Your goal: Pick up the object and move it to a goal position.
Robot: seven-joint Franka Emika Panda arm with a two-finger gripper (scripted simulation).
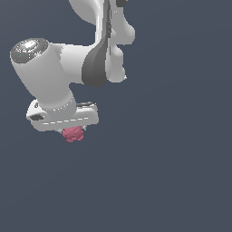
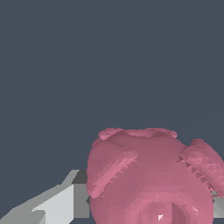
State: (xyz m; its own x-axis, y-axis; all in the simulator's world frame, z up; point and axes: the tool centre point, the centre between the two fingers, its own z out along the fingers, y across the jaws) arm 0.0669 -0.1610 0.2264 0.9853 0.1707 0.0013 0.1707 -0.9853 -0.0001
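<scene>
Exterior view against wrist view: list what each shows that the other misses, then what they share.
Only the exterior view shows the white arm and the whole gripper body, with the pink lump small beneath it. Only the wrist view shows the lump close up, with its bumps and ridged folds, and a grey finger beside it. Both show the lump at the gripper against a plain dark background. Only the wrist view shows the grip itself.

We see only the pink-red lump [image 1: 74, 133] under the gripper [image 1: 68, 130]; open grey space lies on every side.
</scene>
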